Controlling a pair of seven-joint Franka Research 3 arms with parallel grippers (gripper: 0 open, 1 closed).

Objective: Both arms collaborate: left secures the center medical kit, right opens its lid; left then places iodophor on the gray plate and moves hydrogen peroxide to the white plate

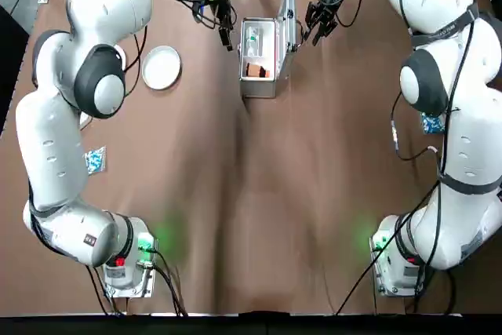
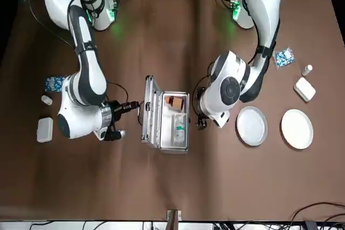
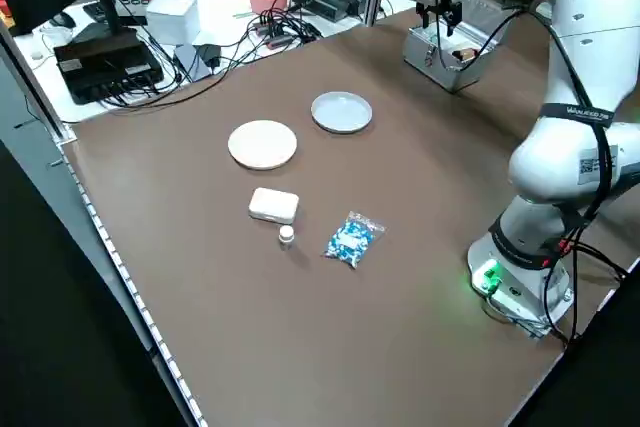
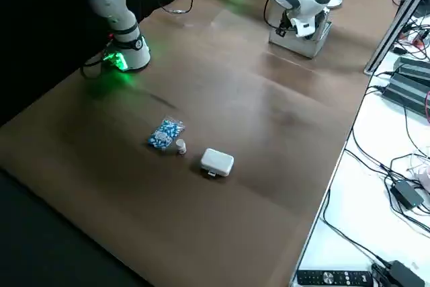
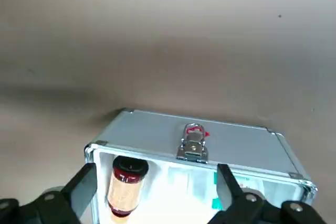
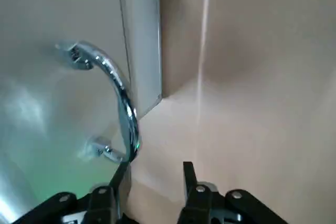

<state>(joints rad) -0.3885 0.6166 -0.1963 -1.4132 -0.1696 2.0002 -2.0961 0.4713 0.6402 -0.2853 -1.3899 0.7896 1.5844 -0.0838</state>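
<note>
Seen from overhead, the small silver-white ribbed metal medical kit (image 1: 260,59) sits at twelve o'clock on the brown table (image 1: 251,194), its lid (image 1: 289,27) standing upright on the right edge so the contents are exposed; the left gripper (image 1: 226,30) hangs just beside the case's left wall at its nine o'clock, probably placed there to brace it, while the right gripper (image 1: 320,23) sits just off the raised lid at three o'clock, seemingly where the lid-lifting left it. The round light-gray rimmed plate (image 1: 161,67) lies at nine o'clock of the kit, empty. In the front view the tiny dark brown iodophor bottle (image 2: 174,102) and the pale hydrogen peroxide bottle with a teal mark (image 2: 179,131) both lie inside the open tray, and the flat cream-white plate (image 2: 297,129) lies beyond the gray one, at three o'clock of it. In the left wrist view the left fingers (image 5: 81,191) are spread wide, holding nothing, straddling the tray above the brown bottle, which suggests a reach for it comes next. In the right wrist view the right fingers (image 6: 191,182) stand parted and empty beside the lid's chrome handle (image 6: 113,100).
</note>
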